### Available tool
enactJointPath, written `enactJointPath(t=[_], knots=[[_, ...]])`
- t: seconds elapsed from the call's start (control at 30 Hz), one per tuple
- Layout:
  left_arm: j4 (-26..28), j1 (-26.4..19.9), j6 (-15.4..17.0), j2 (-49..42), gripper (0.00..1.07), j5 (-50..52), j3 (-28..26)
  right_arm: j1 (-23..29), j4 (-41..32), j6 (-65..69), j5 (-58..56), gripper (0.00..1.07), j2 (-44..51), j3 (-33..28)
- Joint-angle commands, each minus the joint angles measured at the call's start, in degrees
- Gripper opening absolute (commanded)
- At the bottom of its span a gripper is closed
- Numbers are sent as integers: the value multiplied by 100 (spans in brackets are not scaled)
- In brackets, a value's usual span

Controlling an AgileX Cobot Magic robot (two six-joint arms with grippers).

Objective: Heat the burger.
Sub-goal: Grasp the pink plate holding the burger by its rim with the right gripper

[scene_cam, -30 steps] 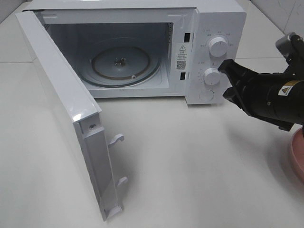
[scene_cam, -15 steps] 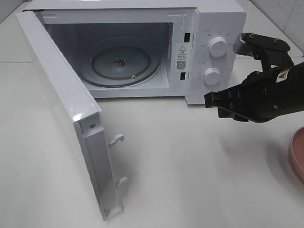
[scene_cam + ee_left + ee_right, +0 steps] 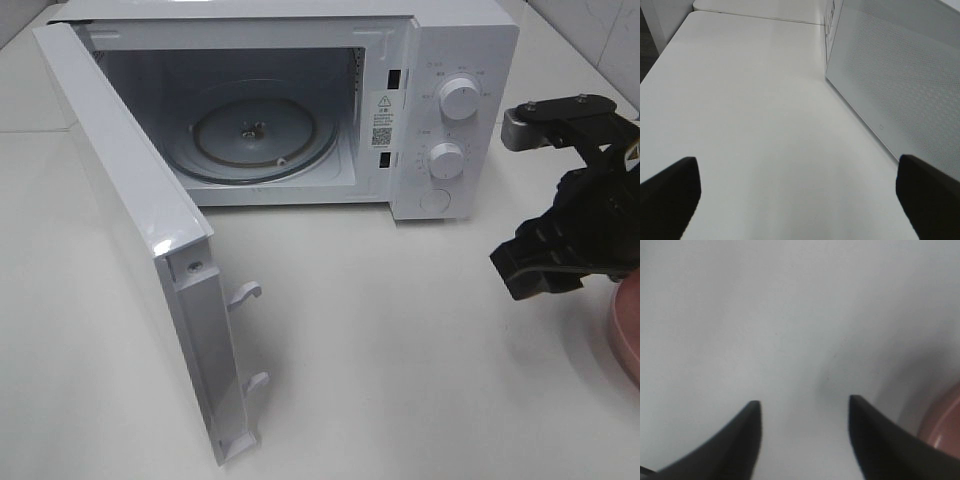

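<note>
The burger is out of view in every frame. The white microwave [image 3: 450, 60] stands at the back with its door [image 3: 120, 200] swung wide open to the left and a bare glass turntable [image 3: 255, 135] inside. My right gripper [image 3: 530, 272] hovers over the table to the right of the control panel, pointing down. In the right wrist view its fingers [image 3: 740, 440] stand apart, so the right gripper [image 3: 805, 440] is open with only table between them. My left gripper [image 3: 800, 200] is open and empty beside the door's outer face [image 3: 900, 80].
A round pink plate [image 3: 628, 330] shows only its rim at the right edge, just right of my right gripper; the same plate [image 3: 945, 425] appears in the right wrist view. Two knobs [image 3: 458, 98] sit on the microwave's panel. White tabletop [image 3: 400, 380] spreads in front.
My right gripper has swung away from the microwave's knobs, moved right and down toward the table, and its jaws have parted. The left gripper has not moved.
</note>
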State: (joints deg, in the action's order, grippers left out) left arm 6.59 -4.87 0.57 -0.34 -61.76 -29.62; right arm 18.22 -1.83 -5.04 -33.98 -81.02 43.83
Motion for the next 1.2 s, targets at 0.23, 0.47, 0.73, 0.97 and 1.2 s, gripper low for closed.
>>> enactJointPath(t=[0.23, 0.47, 0.73, 0.97, 1.2], knots=[[34, 29, 17, -80, 98, 63, 6, -34, 894, 344, -705, 98, 34, 29], [34, 29, 17, -80, 98, 63, 6, -458, 951, 458, -1020, 95, 34, 29], [34, 29, 17, -80, 98, 63, 6, -1220, 951, 550, -1031, 92, 34, 29], [34, 29, 17, -80, 98, 63, 6, -1690, 951, 665, -957, 91, 11, 6], [34, 29, 17, -80, 98, 63, 6, -1684, 882, 699, -647, 89, -504, -69]])
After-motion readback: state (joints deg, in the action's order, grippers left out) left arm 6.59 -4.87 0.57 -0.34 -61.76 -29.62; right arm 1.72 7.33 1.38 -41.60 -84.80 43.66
